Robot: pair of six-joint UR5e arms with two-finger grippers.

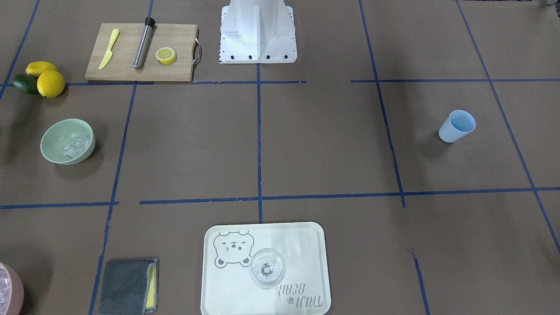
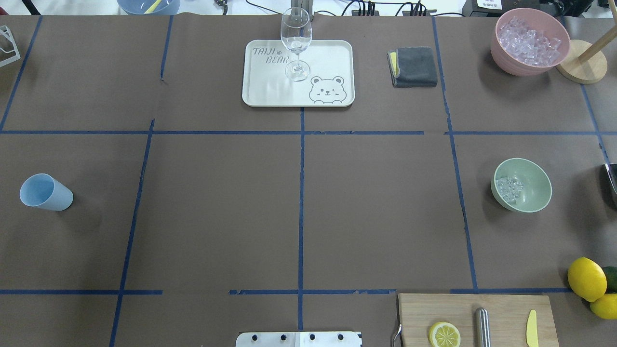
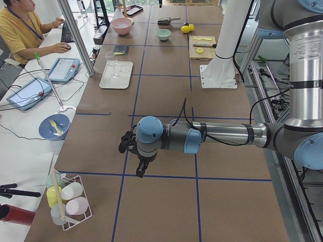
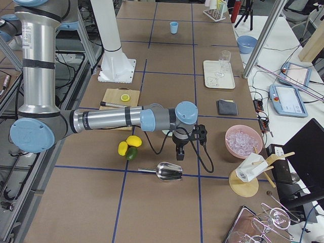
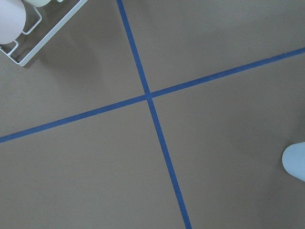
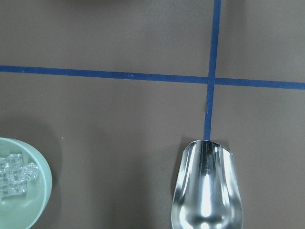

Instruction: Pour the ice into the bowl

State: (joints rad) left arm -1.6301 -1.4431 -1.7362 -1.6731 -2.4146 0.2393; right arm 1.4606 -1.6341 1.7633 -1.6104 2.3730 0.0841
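Your right end effector [image 4: 180,153] hangs above the surface [image 6: 119,119], near the empty metal scoop [image 6: 207,191] and the bowl [image 2: 532,185]; you cannot tell whether it is open. The ice [image 2: 509,187] sits in the bowl. Lowering carelessly could clip the rim and spill it.

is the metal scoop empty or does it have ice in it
Empty. The scoop shows a bare, shiny inside in the right wrist view; the ice sits in the bowl.
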